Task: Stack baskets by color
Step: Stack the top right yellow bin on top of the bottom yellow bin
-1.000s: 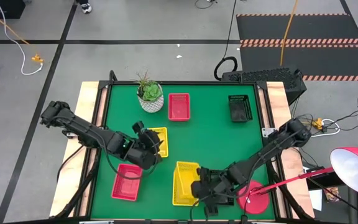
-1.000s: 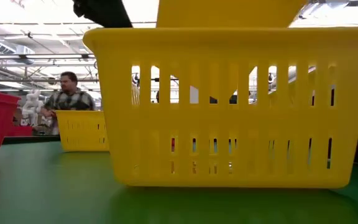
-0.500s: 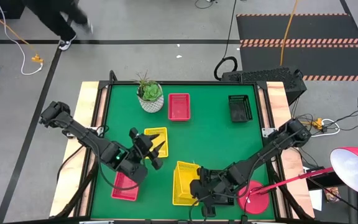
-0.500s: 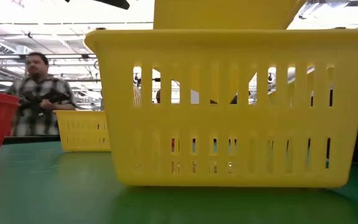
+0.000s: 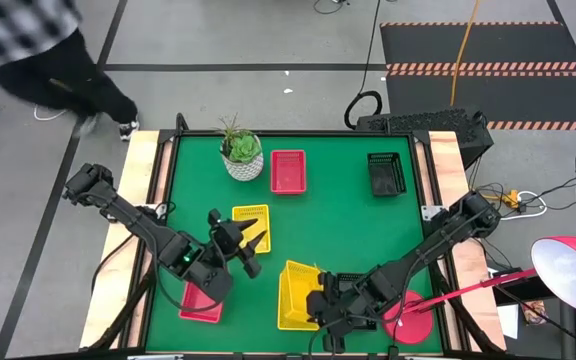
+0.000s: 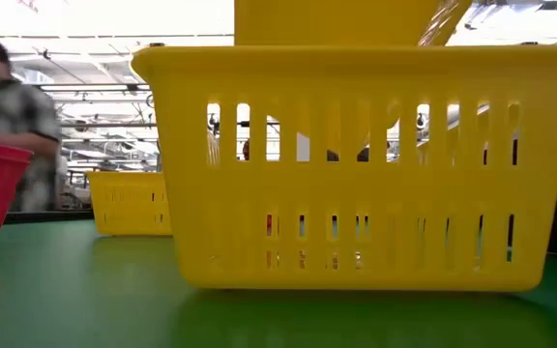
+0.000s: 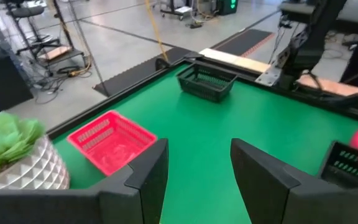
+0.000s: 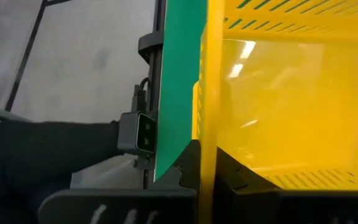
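While your right gripper (image 5: pixel 320 303) pinches the rim of a yellow perforated plastic basket (image 5: pixel 297 294), your left gripper (image 5: pixel 249 243) hangs spread above another yellow basket (image 5: pixel 252 224); no writing is legible.

One camera hangs above and looks straight down on the whole green table (image 5: pixel 338 230) and the floor around it. A second sits at table-top height, looking level across into the room, very close to a yellow basket (image 6: pixel 356 164) that fills its picture; the overhead camera shows that same basket (image 5: pixel 296 295) at the near edge. The left wrist camera faces across the table toward the red basket (image 7: pixel 110 140) and black basket (image 7: pixel 207 81). The right wrist camera is pressed close to the yellow basket's wall (image 8: pixel 207 93).
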Controlling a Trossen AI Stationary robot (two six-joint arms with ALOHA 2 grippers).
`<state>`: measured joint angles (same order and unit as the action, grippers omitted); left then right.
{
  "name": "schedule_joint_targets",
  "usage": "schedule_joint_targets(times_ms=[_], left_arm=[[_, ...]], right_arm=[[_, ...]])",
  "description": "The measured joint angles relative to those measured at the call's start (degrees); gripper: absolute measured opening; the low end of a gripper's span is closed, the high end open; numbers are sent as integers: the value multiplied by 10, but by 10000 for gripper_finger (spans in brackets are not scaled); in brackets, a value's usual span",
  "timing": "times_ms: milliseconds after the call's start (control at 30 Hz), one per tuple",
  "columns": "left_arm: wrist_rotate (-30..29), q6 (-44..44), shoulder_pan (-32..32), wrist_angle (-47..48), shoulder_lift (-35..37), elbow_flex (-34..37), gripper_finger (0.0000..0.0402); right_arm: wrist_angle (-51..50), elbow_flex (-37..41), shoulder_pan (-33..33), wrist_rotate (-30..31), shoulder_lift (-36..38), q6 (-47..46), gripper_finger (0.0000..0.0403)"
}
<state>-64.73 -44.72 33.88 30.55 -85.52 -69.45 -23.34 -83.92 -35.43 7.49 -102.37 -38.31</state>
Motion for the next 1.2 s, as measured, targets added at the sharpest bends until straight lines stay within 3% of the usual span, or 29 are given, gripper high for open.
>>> schedule_joint_targets(times_ms=[233,567,833,1200], left_arm=[[1,74,-13,-83,0,0,177],[5,76,-20,-82,0,0,177],[66,74,-17,-81,0,0,177],[67,72,5,-81,0,0,177]], right_arm=[[9,0,-5,15,-16,-22,0],[-2,0,2,14,-54,-11,3],[-40,0,22,-25,-50,21,4],[-92,-30,24,-32,-48,93,1]])
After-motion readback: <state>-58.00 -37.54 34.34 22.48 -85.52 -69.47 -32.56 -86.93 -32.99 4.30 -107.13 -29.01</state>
